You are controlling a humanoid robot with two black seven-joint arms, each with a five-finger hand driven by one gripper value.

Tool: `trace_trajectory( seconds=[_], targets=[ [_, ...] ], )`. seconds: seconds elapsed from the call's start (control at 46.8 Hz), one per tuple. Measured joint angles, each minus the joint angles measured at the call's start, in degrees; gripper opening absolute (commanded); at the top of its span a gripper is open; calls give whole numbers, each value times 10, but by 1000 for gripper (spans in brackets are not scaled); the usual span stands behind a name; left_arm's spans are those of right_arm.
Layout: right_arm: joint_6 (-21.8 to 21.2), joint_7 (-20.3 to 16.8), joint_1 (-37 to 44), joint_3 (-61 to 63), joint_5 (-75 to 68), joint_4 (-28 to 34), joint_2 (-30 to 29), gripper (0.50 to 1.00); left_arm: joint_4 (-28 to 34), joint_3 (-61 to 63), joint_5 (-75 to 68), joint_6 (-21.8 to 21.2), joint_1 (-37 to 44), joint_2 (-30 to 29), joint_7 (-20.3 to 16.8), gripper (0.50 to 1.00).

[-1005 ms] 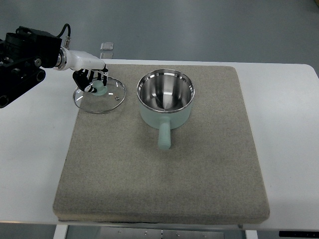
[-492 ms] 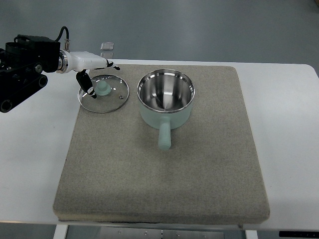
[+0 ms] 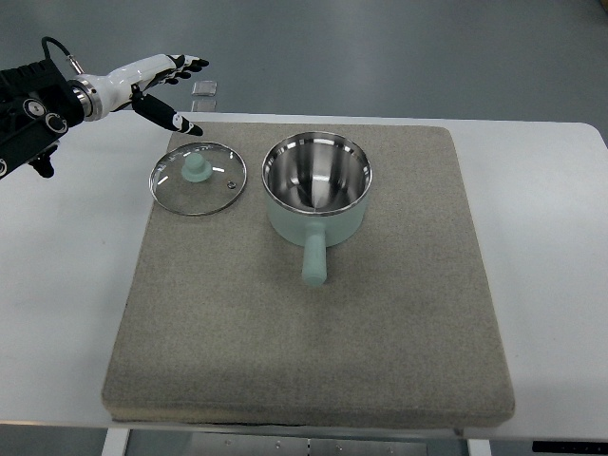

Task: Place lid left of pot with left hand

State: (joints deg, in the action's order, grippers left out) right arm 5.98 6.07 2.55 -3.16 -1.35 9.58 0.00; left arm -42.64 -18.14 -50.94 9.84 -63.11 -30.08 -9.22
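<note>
Resting flat on the grey mat (image 3: 304,323), the glass lid (image 3: 198,178) lies just left of the pot (image 3: 315,191), apart from it. The left hand (image 3: 152,81) hovers above and behind, fingers spread, holding nothing. Rigid, smooth and likely breakable, the lid is best gripped by its green central knob (image 3: 195,167).

Left arm (image 3: 38,100) cut by left edge (table (image 3: 560,266) too).

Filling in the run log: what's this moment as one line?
left hand: open, raised clear of lid | lid: flat on mat, left of pot | right hand: out of view
</note>
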Motion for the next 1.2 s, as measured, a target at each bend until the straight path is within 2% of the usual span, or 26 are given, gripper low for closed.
trace_trajectory(
  seconds=[0.257,0.406,0.513,0.62,0.791,0.941,1.048,1.198],
  targets=[
    [0,0,0,0,0,0,0,921,-1,-14,145,-1,29,-2,-8,996],
    [0,0,0,0,0,0,0,921,-5,-69,247,7,67,-2,-8,996],
    [0,0,0,0,0,0,0,921,-7,-95,268,18,82,-2,-8,996],
    [0,0,0,0,0,0,0,921,-6,-116,291,45,99,-2,-8,996],
    [0,0,0,0,0,0,0,921,1,-142,360,112,117,-5,-3,996],
    [0,0,0,0,0,0,0,921,1,-168,399,142,130,-4,4,996],
    [0,0,0,0,0,0,0,921,1,-193,413,162,143,0,26,996],
    [0,0,0,0,0,0,0,921,1,-234,455,174,160,2,80,996]
  ],
)
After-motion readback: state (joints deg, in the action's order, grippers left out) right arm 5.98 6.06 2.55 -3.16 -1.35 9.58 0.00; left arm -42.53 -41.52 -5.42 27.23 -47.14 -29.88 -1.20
